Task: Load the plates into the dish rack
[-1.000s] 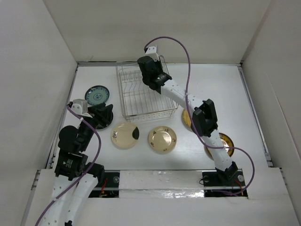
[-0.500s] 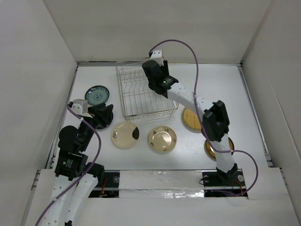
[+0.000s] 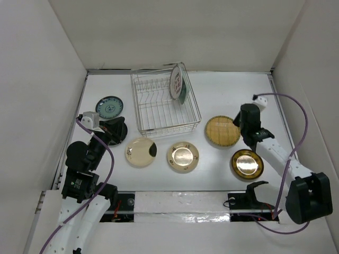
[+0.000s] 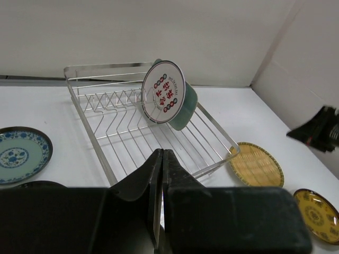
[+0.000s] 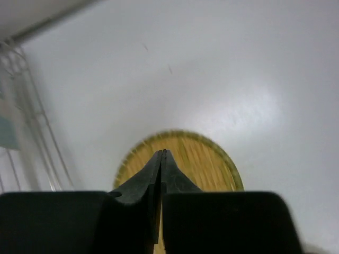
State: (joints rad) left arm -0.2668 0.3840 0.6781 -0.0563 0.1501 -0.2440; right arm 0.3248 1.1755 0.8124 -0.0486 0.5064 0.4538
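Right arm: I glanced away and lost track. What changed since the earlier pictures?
The right end effector withdrew from the dish rack and hangs shut, empty, over the woven yellow plate. Where it was, the white red-marked plate and pale green plate stand on edge. Left arm, other plates: unchanged.

Two plates (image 3: 177, 84) upright in the wire dish rack (image 3: 159, 114), six flat outside.

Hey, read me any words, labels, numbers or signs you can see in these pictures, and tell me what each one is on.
Red characters in the middle of the white plate standing in the dish rack: real writing, but too small to read.
Ring of round red marks around them: decoration or writing, cannot tell.
Blue plate: painted pattern only, no text.
No other words, labels, brands or numbers can be read in any view.
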